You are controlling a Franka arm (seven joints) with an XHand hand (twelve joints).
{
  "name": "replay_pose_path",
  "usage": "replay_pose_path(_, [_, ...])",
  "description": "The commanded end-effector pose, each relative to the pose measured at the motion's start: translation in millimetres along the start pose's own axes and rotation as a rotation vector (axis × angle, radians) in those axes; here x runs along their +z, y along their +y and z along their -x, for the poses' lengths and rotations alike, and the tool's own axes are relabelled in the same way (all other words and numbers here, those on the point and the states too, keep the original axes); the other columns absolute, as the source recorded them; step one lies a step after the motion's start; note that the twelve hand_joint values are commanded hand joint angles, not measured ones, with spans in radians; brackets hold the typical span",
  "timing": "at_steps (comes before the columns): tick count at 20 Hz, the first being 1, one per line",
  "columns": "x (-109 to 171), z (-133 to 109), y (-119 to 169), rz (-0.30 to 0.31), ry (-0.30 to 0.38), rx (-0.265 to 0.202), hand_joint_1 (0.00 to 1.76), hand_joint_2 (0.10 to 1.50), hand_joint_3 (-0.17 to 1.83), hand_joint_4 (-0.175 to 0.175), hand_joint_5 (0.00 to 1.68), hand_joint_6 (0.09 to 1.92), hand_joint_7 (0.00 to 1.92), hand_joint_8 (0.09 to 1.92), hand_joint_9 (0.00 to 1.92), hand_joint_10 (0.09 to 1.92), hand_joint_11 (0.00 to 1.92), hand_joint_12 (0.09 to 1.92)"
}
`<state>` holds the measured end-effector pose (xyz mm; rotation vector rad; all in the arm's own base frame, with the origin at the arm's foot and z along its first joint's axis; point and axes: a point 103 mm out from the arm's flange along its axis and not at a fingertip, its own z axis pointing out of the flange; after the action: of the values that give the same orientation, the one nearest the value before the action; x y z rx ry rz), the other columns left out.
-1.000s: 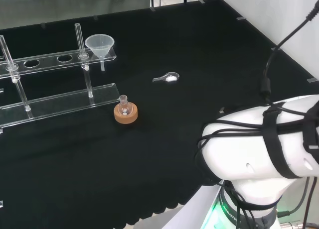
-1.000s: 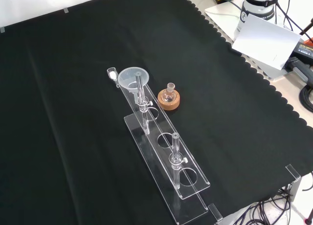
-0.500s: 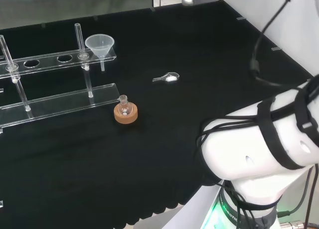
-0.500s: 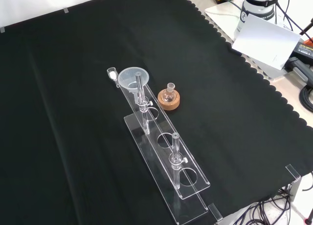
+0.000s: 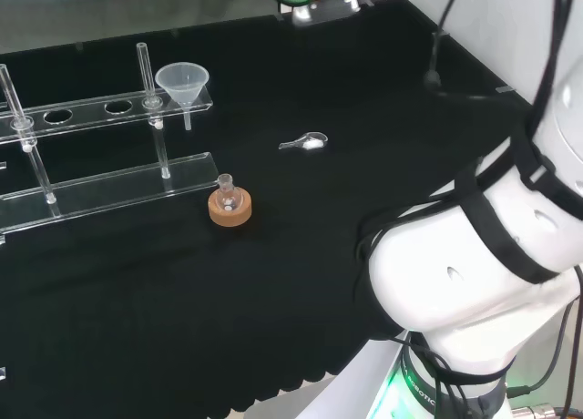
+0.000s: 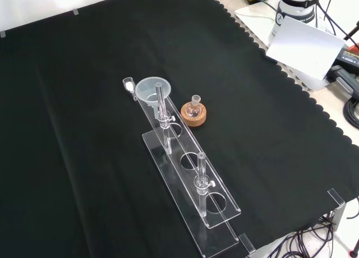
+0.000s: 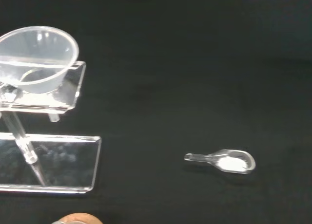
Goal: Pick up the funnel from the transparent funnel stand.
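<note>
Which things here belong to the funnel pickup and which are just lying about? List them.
For the job: funnel; transparent funnel stand.
Lying about: small flask on a cork ring; clear scoop.

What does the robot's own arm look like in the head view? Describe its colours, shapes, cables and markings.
The white robot arm is built of large, rounded, glossy links. Black cables run along them, held down by broad black straps. A thinner black cable hangs above the black cloth. Near the arm's base sits a dark ring with a green glow.
</note>
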<state>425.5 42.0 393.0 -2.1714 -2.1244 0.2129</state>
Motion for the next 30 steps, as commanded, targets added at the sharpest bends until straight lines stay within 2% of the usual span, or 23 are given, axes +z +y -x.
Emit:
replay_pose_path(1, [7,-54,38,0.002,-0.008,-0.076,0.00,1.13,0.40,-0.003,0.21,0.09,0.02,0.55,0.19,0.65,0.20,1.35])
replay_pose_path(7, [23,-72,56,-0.037,-0.020,-0.094,0.02,1.08,0.36,-0.008,0.20,0.09,0.07,0.58,0.21,0.68,0.17,1.38])
replay_pose_path(17, [44,-85,74,-0.120,-0.053,-0.130,0.27,0.93,0.26,-0.021,0.23,0.09,0.10,0.65,0.26,0.73,0.15,1.42])
replay_pose_path(22, [50,-93,81,-0.197,-0.086,-0.161,0.42,0.82,0.19,-0.011,0.13,0.09,0.01,0.69,0.23,0.77,0.19,1.46])
replay_pose_path(25, [53,-97,85,-0.244,-0.108,-0.165,0.49,0.78,0.16,-0.008,0.05,0.09,0.00,0.64,0.21,0.82,0.26,1.48])
replay_pose_path(30, [57,-104,88,-0.276,-0.121,-0.191,0.52,0.75,0.15,-0.015,0.00,0.09,0.00,0.53,0.13,0.87,0.30,1.49])
